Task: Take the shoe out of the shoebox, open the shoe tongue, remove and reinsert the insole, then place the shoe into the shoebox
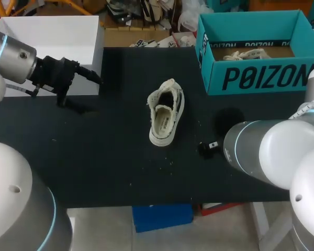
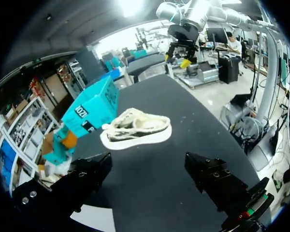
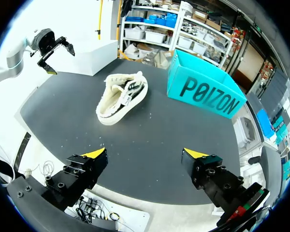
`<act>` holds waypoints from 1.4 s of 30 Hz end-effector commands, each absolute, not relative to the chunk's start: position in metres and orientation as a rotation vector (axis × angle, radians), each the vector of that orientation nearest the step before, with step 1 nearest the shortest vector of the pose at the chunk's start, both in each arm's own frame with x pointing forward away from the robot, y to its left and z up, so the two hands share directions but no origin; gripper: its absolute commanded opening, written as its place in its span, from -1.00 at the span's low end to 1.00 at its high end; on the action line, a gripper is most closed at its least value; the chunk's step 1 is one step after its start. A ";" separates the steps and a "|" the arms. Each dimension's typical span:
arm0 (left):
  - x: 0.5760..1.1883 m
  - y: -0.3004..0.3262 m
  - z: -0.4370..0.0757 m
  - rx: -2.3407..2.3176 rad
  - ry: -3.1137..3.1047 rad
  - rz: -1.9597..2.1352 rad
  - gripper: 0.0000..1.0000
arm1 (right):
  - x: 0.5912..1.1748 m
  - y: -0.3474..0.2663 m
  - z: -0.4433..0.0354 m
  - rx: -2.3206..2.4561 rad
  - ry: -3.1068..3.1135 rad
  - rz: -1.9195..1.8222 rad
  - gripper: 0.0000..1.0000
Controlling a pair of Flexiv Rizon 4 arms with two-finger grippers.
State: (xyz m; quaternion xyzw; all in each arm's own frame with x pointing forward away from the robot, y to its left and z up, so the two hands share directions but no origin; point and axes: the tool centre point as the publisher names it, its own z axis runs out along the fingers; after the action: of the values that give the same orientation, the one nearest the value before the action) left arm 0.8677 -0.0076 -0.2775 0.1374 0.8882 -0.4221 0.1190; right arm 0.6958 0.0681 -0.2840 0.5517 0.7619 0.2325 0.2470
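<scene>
Both of my grippers are spread wide and hold nothing; the shoe lies out on the table, clear of its box.

Nearest me, my right gripper (image 3: 145,154) hangs over the near right part of the black table (image 1: 94,151), its yellow-tipped fingers (image 3: 94,153) far apart with only bare tabletop between them. Ahead of it, about mid-table, lies the pale low-top shoe (image 1: 166,112), its opening turned up toward the head camera and touched by neither arm. Off to the left, well apart from the shoe, my left gripper (image 1: 81,89) hovers above the table, fingers likewise splayed around nothing. At the far right edge stands the open teal shoebox (image 1: 254,73) with something pale and laced inside it, and at the far left a white box (image 1: 52,36).
</scene>
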 end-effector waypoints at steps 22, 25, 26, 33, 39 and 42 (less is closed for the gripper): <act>0.900 0.017 -0.283 0.239 2.547 -1.531 1.00 | 0.703 0.068 -0.280 1.502 2.076 0.534 1.00; 0.900 0.017 -0.283 0.239 2.547 -1.531 1.00 | 0.723 0.067 -0.271 1.448 2.074 0.432 1.00; 0.900 0.017 -0.283 0.239 2.547 -1.531 1.00 | 0.729 0.068 -0.270 1.422 2.081 0.398 1.00; 0.900 0.017 -0.283 0.239 2.547 -1.531 1.00 | 0.761 0.105 -0.280 0.949 2.069 0.082 1.00; 0.900 0.017 -0.283 0.239 2.547 -1.531 1.00 | 0.761 0.105 -0.280 0.949 2.069 0.082 1.00; 0.900 0.017 -0.283 0.239 2.547 -1.531 1.00 | 0.761 0.105 -0.280 0.949 2.069 0.082 1.00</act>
State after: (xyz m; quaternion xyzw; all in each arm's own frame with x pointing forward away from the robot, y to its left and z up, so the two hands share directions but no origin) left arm 0.9001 0.0171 -0.2826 0.0799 0.8513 -0.5127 0.0778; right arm 0.7631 0.0816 -0.2684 0.3617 0.8559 0.0910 0.3582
